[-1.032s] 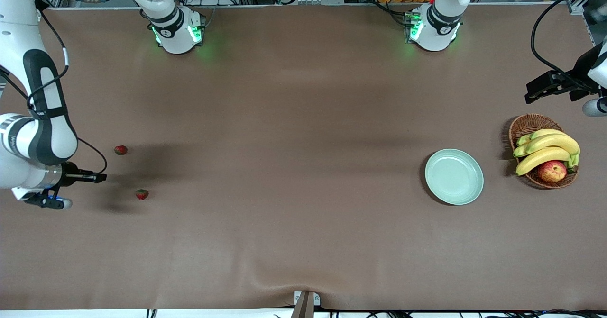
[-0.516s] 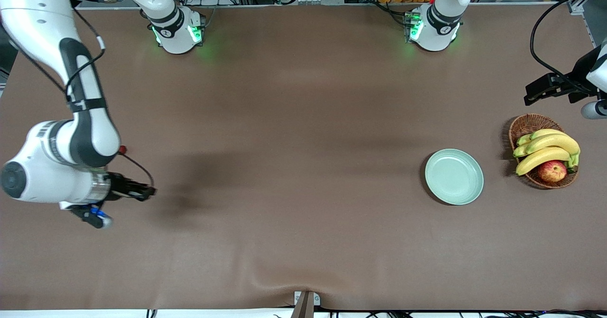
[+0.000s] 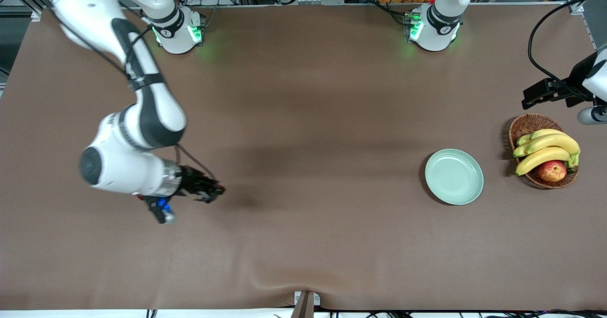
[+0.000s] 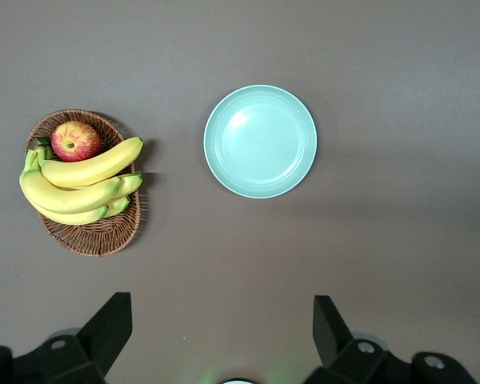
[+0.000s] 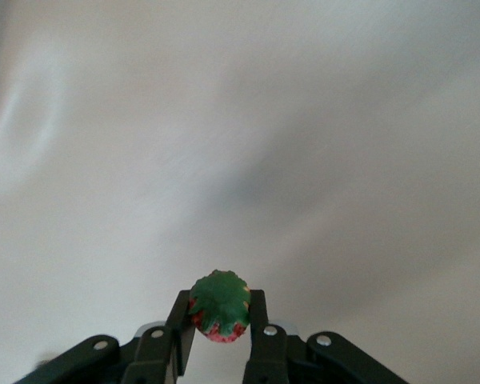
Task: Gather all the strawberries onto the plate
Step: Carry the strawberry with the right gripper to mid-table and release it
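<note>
Across a brown cloth-covered table (image 3: 303,242), rumpled at the edge nearest the front camera, the mint-green plate (image 3: 454,176) lies bare beside a wicker basket (image 3: 527,124) of bananas (image 3: 545,148) and an apple (image 3: 552,170). Well apart from the plate toward the right arm's end, the right gripper (image 3: 214,191) hangs over the cloth, pinching one strawberry (image 5: 218,307) cap-up. The left gripper (image 4: 222,328) waits spread wide above the plate; no other berry shows, and the right arm hides some table.

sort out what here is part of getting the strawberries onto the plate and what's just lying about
Part of the job:
- strawberry, pinched in the right gripper over bare table
- plate, nothing on it
- left gripper, waiting open above the plate and basket

Just lying about:
- wicker basket beside the plate
- bananas
- apple
</note>
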Available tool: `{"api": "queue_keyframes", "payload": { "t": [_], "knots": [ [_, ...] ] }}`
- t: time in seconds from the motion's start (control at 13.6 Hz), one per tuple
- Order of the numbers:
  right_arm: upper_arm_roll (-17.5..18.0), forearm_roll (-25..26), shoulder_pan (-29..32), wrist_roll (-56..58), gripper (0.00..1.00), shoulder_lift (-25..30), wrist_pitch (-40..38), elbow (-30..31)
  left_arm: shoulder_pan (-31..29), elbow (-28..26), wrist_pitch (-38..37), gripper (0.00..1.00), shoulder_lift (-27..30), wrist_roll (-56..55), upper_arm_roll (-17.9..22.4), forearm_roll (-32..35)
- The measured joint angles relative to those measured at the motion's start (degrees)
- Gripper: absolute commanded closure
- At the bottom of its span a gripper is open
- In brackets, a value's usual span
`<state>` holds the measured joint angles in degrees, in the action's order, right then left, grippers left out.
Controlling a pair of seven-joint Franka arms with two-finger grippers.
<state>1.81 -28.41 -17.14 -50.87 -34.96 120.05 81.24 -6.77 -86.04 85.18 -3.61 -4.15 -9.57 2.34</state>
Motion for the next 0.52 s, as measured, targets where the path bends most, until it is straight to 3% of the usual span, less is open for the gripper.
{"api": "queue_keyframes", "payload": {
  "t": [0.22,0.52],
  "knots": [
    [0.0,-4.0,-7.8,-7.2,1.0,-3.0,11.7,0.0,0.0,-0.8,0.9,0.0,-0.2,0.0,0.0,0.0],
    [0.1,-4.4,-17.0,-16.5,1.0,-9.0,25.1,-0.8,0.0,-2.7,2.7,0.0,-0.2,0.0,-0.1,0.0]
  ]
}}
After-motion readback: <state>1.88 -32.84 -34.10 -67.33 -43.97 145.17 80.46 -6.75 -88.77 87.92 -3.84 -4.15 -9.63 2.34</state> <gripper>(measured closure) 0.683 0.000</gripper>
